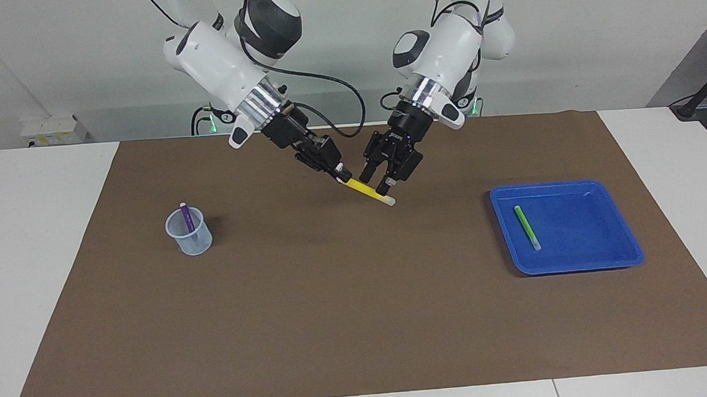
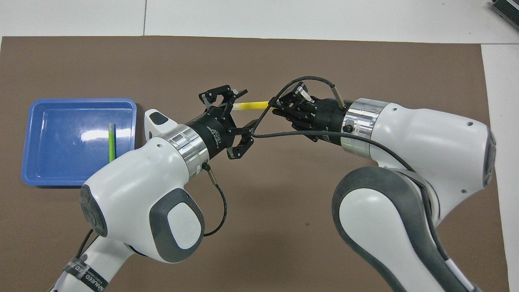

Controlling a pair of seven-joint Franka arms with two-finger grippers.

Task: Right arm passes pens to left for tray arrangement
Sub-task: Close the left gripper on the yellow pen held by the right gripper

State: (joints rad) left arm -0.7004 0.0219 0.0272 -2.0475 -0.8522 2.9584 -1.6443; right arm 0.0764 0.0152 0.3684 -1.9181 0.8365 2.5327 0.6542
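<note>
**Over the mat's middle: yellow pen mid-handoff**

Above the brown mat [image 1: 335,298], up in the air and tilted, with the pale tip pointing down toward the left arm's end: yellow pen [image 1: 366,190]. Clamped at its upper end by the right gripper [image 1: 341,176], fingertips pressed together on it. Straddled near the pale tip by the left gripper [image 1: 377,185], fingers spread either side; touching or not, can't tell.

Over at the left arm's end of the mat: blue tray [image 1: 609,256] with the green pen [image 1: 527,227] lying flat inside. Way off toward the right arm's end: small clear cup [image 1: 191,238], purple pen [image 1: 188,219] standing in it, leaning on the rim.
</note>
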